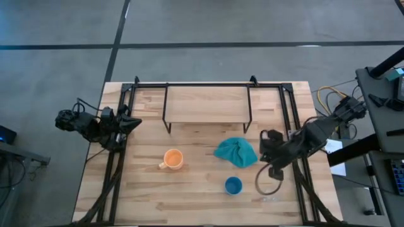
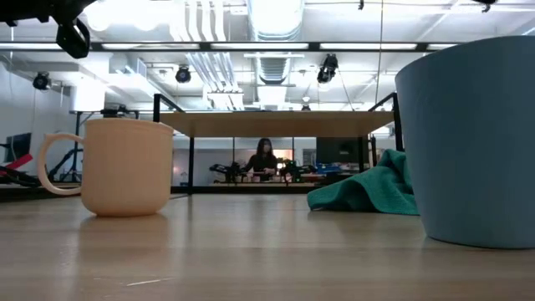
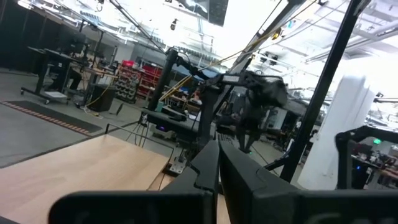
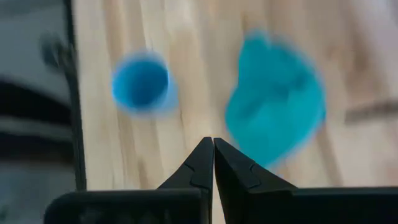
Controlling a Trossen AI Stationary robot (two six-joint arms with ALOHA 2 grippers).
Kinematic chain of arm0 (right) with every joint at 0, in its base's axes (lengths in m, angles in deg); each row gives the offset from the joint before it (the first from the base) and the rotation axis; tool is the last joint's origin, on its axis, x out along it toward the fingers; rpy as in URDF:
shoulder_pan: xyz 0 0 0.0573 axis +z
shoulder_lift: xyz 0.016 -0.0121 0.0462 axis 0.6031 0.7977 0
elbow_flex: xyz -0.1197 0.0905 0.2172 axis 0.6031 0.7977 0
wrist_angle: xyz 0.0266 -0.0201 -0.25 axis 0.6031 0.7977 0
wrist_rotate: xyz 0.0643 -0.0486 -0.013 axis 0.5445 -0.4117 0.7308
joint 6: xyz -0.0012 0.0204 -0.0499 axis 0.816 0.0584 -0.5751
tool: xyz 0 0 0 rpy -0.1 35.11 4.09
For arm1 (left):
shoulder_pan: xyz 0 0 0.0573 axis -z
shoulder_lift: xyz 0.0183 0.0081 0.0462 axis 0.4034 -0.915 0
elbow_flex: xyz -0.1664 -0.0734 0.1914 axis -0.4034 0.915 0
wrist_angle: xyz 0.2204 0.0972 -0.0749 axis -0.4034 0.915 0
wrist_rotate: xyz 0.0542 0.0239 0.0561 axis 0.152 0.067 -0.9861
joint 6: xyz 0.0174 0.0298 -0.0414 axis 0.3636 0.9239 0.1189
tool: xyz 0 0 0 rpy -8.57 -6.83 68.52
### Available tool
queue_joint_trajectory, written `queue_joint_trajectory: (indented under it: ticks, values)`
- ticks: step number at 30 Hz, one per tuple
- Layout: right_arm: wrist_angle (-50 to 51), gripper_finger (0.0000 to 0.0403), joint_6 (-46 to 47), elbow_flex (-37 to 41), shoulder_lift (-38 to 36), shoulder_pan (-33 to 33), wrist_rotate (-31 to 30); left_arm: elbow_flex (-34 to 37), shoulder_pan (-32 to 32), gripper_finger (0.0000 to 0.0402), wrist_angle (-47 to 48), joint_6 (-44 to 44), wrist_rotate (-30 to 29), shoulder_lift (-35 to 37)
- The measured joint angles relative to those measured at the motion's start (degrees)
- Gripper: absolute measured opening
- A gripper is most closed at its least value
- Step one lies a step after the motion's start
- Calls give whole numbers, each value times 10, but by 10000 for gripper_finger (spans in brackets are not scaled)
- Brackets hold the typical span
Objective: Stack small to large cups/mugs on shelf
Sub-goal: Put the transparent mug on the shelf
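The blue cup (image 1: 233, 185) stands on the surface just in front of the teal cloth (image 1: 237, 152), the orange mug (image 1: 173, 159) to the cloth's left. Both look light, rigid and smooth; the rim seems the best hold. Right gripper (image 4: 212, 147) hovers beside the cloth, fingers clenched, empty; left gripper (image 3: 217, 149) waits far left, also clenched.

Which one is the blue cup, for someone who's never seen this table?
Start at the shelf along the table's far edge, then come toward the near edge past the teal cloth. The blue cup stands just beyond it, round and handleless, unlike the orange mug.
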State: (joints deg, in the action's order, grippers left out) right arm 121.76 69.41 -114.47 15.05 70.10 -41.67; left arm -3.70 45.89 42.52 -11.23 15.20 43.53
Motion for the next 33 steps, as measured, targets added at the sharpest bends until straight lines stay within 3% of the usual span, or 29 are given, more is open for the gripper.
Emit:
queue_joint_trajectory:
  ticks: [4,12,17,21,25,33]
  values:
    - [112,9,32,-42,75,4,80,0,0,0,0,0,0,0]
    - [140,9,59,-58,170,16,88,0,0,0,-41,-1,3,0]
    - [138,9,99,-58,209,16,108,-2,0,0,-48,-1,40,0]
    - [136,9,68,-58,225,16,201,-3,0,0,-47,-7,65,0]
    - [135,9,60,-57,226,16,252,-4,0,0,-45,-30,66,0]
    - [131,50,64,-57,205,16,260,-11,0,0,-46,-31,76,0]
